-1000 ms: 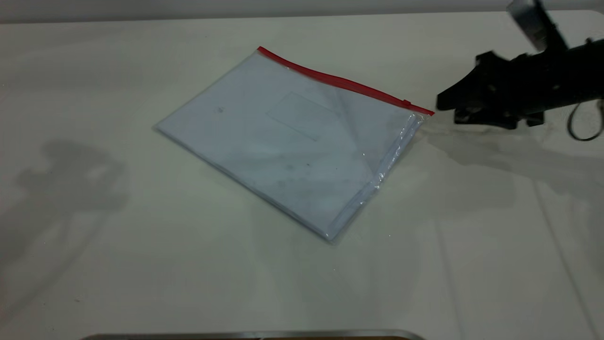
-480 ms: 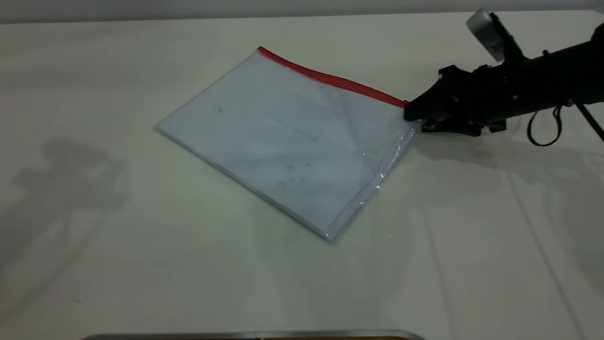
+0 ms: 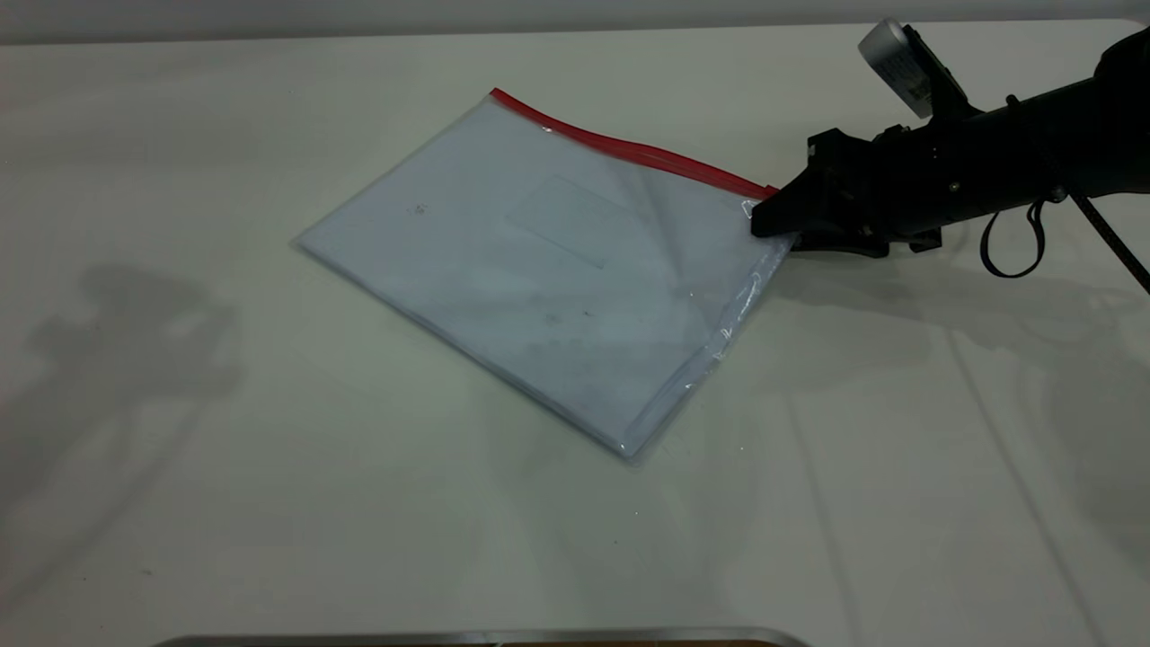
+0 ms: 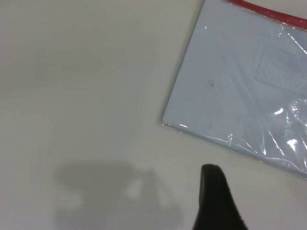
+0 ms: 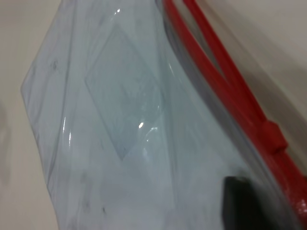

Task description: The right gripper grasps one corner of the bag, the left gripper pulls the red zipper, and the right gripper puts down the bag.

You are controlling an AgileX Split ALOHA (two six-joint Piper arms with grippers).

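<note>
The bag [image 3: 539, 261] lies flat on the white table, a clear pouch with a pale blue-white sheet inside. The red zipper [image 3: 620, 148] runs along its far long edge. My right gripper [image 3: 762, 226] is at the corner of the bag, closing, with its jaws around that corner; the corner itself is hidden by them. In the right wrist view one fingertip [image 5: 240, 203] rests on the bag [image 5: 120, 143] beside the zipper's slider tab [image 5: 271, 129]. My left gripper [image 4: 213, 201] hangs above bare table, apart from the bag's near-left corner [image 4: 165, 122].
The bag's crinkled short edge [image 3: 732, 310] runs toward the table's front. A metal rim [image 3: 485, 636] lies along the front edge. The left arm's shadow [image 3: 135, 332] falls on the table at the left.
My right gripper has moved left and down from beside the bag until its jaws reach over the bag's red-strip corner. The bag has stayed in place.
</note>
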